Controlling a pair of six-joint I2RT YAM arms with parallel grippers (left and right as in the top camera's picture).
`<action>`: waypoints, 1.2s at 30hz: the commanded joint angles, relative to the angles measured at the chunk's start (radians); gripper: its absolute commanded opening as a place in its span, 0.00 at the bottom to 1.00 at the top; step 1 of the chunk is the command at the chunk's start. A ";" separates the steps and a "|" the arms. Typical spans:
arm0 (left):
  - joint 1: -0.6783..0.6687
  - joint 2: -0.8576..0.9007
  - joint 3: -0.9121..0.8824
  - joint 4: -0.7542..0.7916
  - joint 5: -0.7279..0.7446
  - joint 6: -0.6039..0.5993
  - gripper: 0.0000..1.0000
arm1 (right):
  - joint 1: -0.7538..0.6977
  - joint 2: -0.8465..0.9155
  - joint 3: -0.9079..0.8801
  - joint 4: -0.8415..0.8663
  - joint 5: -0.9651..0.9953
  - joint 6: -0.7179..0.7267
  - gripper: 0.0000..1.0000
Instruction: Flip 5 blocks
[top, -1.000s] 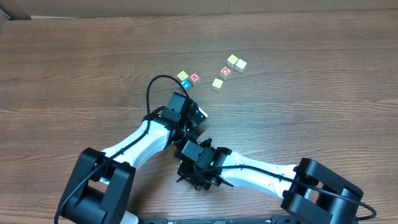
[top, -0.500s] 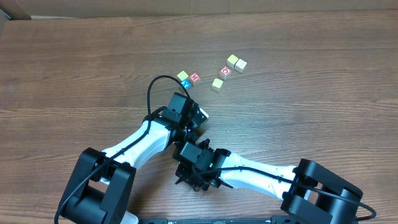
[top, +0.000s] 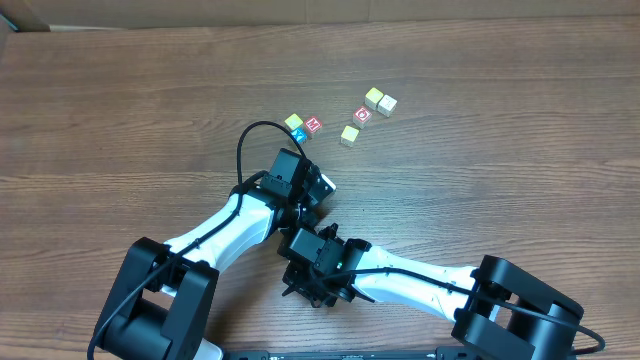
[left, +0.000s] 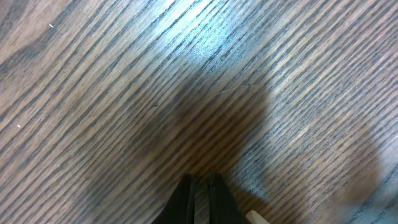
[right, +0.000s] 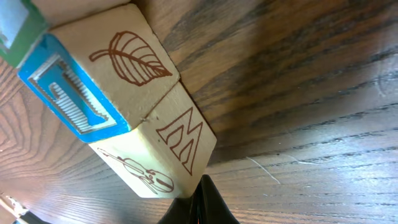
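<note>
Almost nothing has moved since a moment ago (so no flip begun): my left claw (left: 202, 188) and right claw (right: 203, 200) sit pinched closed and empty, some blocks (top: 350, 134) lying on the far tabletop (top: 500, 150), others right by my right claw's fingertips.

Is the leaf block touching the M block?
Touching. The right wrist view shows the leaf block and the M block meeting along a seam, no gap.

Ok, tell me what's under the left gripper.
In the left wrist view, only bare wood-grain table, darkened by a shadow, shows below the left gripper, whose jaws are shut. The patch of table directly behind the closed fingertips is covered.
</note>
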 joint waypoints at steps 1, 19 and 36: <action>-0.020 0.027 -0.020 -0.025 0.061 -0.008 0.04 | -0.014 0.003 0.011 -0.001 0.095 0.012 0.04; -0.020 0.027 -0.020 -0.010 0.061 -0.026 0.04 | 0.031 0.003 0.011 -0.009 0.100 0.035 0.04; -0.020 0.027 -0.020 -0.010 0.060 -0.035 0.04 | 0.037 0.003 0.011 -0.055 0.098 0.045 0.04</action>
